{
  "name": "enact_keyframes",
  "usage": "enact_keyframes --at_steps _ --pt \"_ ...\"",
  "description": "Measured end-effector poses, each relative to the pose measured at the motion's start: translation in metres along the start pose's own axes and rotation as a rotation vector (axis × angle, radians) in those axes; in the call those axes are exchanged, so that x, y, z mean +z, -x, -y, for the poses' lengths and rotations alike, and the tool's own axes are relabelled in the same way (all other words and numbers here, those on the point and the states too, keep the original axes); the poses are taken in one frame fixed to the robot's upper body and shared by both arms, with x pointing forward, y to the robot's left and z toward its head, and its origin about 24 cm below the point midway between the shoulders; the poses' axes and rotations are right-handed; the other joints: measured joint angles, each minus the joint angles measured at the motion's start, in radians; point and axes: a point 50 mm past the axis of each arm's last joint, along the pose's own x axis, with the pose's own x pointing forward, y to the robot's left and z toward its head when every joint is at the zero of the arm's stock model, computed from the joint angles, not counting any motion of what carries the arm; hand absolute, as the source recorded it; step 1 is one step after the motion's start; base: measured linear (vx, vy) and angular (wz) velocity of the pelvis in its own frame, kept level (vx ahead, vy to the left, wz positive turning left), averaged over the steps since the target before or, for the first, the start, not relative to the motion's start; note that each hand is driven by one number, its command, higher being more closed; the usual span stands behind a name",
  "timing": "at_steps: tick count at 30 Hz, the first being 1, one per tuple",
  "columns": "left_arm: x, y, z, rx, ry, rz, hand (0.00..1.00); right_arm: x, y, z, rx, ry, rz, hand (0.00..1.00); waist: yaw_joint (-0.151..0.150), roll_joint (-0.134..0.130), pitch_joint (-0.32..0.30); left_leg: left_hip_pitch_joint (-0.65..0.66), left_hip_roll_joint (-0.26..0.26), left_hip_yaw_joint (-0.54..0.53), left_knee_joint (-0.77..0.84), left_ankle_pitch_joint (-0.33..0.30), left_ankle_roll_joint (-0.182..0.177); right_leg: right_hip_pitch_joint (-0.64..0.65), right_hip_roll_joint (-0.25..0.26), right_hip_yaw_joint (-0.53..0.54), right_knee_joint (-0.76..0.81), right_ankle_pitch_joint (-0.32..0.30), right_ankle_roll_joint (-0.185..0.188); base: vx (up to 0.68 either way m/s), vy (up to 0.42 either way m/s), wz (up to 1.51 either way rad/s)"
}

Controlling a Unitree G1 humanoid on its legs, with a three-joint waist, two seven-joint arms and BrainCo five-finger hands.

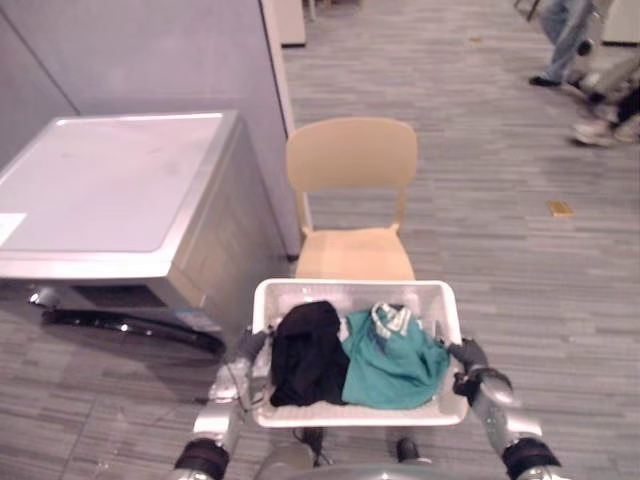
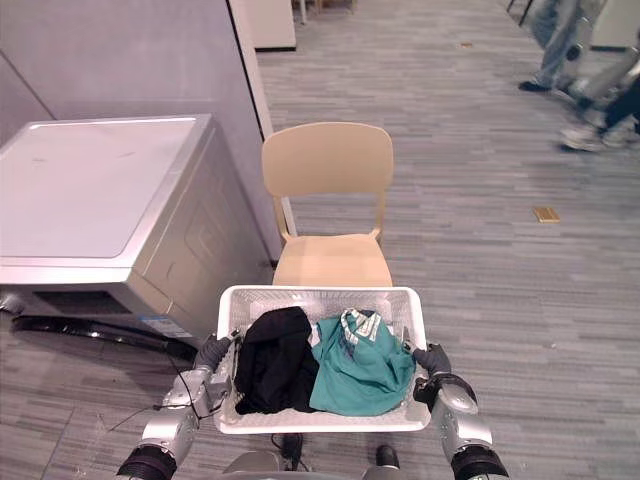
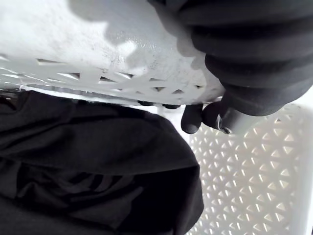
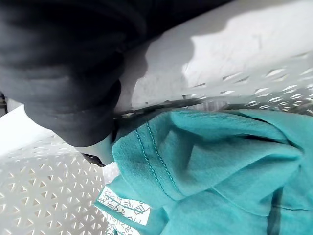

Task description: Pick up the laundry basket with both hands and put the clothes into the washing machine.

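**A:** Has it got hold of it?

**B:** The left robot hand [image 1: 250, 346] has. Its fingertips [image 3: 191, 120] are hooked over the rim, clamped on the basket [image 1: 350, 292] at the basket's 9 o'clock. The right robot hand [image 1: 468, 356] is against the wall at 3 o'clock, with teal cloth beside it, and it's clamped too.

**A:** And the clothes?

**B:** Both are in the basket, which is up between the two robot hands. The black garment [image 1: 305, 355] is on the 9 o'clock side and the teal garment [image 1: 395, 365] is on the 3 o'clock side, bunched up near the rim.

**A:** What would you watch for?

**B:** I'd keep the basket level and both sides at equal height so the teal one doesn't slide out. The washer [image 1: 110, 180] sits at 10 o'clock and the chair [image 1: 352, 155] at 12, just past the basket. I reckon it should go forward to 12 and be set down on the seat.

**A:** Any writing?

**B:** There's a patterned label [image 4: 122, 211] on the teal collar and a pale sticker [image 1: 10, 225] on the washer's top corner. I can't read either.
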Motion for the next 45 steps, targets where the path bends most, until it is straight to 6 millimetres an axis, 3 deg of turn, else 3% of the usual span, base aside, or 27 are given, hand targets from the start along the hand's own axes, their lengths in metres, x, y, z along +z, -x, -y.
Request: enact_keyframes --at_steps 6,8,10,11,12,13,15,20,21,24,26,30,37,41,45 --pt "0.048 -0.024 0.014 -0.026 0.003 0.105 1.00 0.053 -0.016 -0.006 0.011 0.007 0.126 1.00 -0.012 -0.013 0.009 -0.070 0.016 0.002 0.000 0.008 0.011 -0.079 0.018 0.022 -0.019 0.083 0.012 0.04 -0.002 -0.17" --pt "0.073 -0.036 0.019 -0.028 0.018 0.149 1.00 0.083 -0.022 -0.009 0.016 0.025 0.195 1.00 -0.011 -0.014 0.034 -0.091 0.028 0.001 0.002 0.016 0.020 -0.105 0.036 0.023 -0.019 0.119 0.010 -0.04 -0.028 -0.16" --pt "0.119 -0.051 0.024 -0.021 0.035 0.233 1.00 0.135 -0.031 -0.022 0.022 0.036 0.298 1.00 -0.014 -0.035 0.106 -0.120 0.043 0.001 -0.002 0.039 0.018 -0.141 0.048 0.026 -0.020 0.157 0.010 -0.12 -0.021 -0.12" --pt "0.131 -0.053 0.025 -0.016 0.036 0.252 1.00 0.149 -0.033 -0.026 0.026 0.042 0.320 1.00 -0.018 -0.041 0.125 -0.128 0.043 0.001 -0.005 0.047 0.019 -0.150 0.049 0.030 -0.020 0.164 0.004 -0.14 -0.025 -0.12" --pt "0.153 -0.058 0.026 -0.011 0.049 0.287 1.00 0.176 -0.034 -0.033 0.030 0.056 0.371 1.00 -0.018 -0.051 0.168 -0.138 0.045 0.003 -0.015 0.058 0.019 -0.168 0.052 0.037 -0.021 0.179 0.007 -0.13 -0.004 -0.15" --pt "0.165 -0.060 0.027 -0.007 0.056 0.304 1.00 0.191 -0.034 -0.037 0.032 0.060 0.399 1.00 -0.018 -0.057 0.189 -0.142 0.047 0.008 -0.025 0.066 0.013 -0.180 0.054 0.048 -0.021 0.188 0.003 -0.17 -0.003 -0.25" --pt "0.207 -0.063 0.020 0.031 0.096 0.362 1.00 0.242 -0.029 -0.059 0.046 0.080 0.492 1.00 -0.012 -0.063 0.253 -0.164 0.064 0.021 -0.073 0.102 0.006 -0.234 0.072 0.062 -0.029 0.238 0.001 -0.18 -0.019 -0.33" --pt "0.269 -0.055 0.004 0.072 0.116 0.473 1.00 0.298 -0.016 -0.091 0.079 0.066 0.581 1.00 0.008 -0.088 0.319 -0.181 0.077 0.047 -0.178 0.188 -0.027 -0.296 0.079 0.075 -0.067 0.228 -0.005 -0.11 -0.100 -0.20" --pt "0.278 -0.053 0.000 0.084 0.111 0.488 1.00 0.303 -0.014 -0.097 0.087 0.060 0.588 1.00 0.007 -0.099 0.325 -0.180 0.075 0.051 -0.198 0.205 -0.036 -0.301 0.076 0.075 -0.072 0.201 -0.011 -0.10 -0.154 -0.15" --pt "0.310 -0.045 -0.013 0.125 0.097 0.525 1.00 0.318 -0.008 -0.115 0.110 0.027 0.607 1.00 0.004 -0.110 0.350 -0.202 0.103 0.056 -0.202 0.223 -0.050 -0.330 0.102 0.077 -0.076 0.196 -0.014 -0.09 -0.113 -0.14" --pt "0.324 -0.040 -0.011 0.126 0.075 0.547 1.00 0.324 -0.005 -0.116 0.105 0.015 0.626 1.00 0.004 -0.119 0.354 -0.214 0.116 0.059 -0.202 0.224 -0.052 -0.343 0.114 0.077 -0.076 0.196 -0.014 -0.07 -0.097 -0.11" --pt "0.370 -0.018 -0.009 0.138 0.021 0.666 1.00 0.344 0.007 -0.119 0.130 -0.039 0.711 1.00 0.003 -0.145 0.368 -0.266 0.133 0.070 -0.201 0.230 -0.061 -0.392 0.129 0.076 -0.091 0.231 -0.026 -0.05 -0.063 -0.08" --pt "0.396 -0.003 -0.014 0.160 -0.033 0.728 1.00 0.347 0.011 -0.127 0.158 -0.101 0.731 1.00 0.024 -0.155 0.373 -0.313 0.174 0.088 -0.190 0.212 -0.082 -0.439 0.165 0.072 -0.104 0.294 0.003 -0.04 -0.012 -0.13" --pt "0.411 0.008 -0.017 0.174 -0.038 0.766 1.00 0.360 0.020 -0.132 0.176 -0.110 0.771 1.00 0.040 -0.153 0.374 -0.426 0.203 0.087 -0.009 0.119 -0.085 -0.472 0.188 0.056 -0.104 0.339 0.039 -0.10 0.040 -0.12" --pt "0.432 0.024 -0.019 0.187 -0.046 0.831 1.00 0.374 0.033 -0.135 0.197 -0.109 0.837 1.00 0.067 -0.152 0.375 -0.539 0.236 0.067 0.176 0.029 -0.084 -0.497 0.212 0.047 -0.104 0.339 0.038 -0.16 0.000 -0.13"
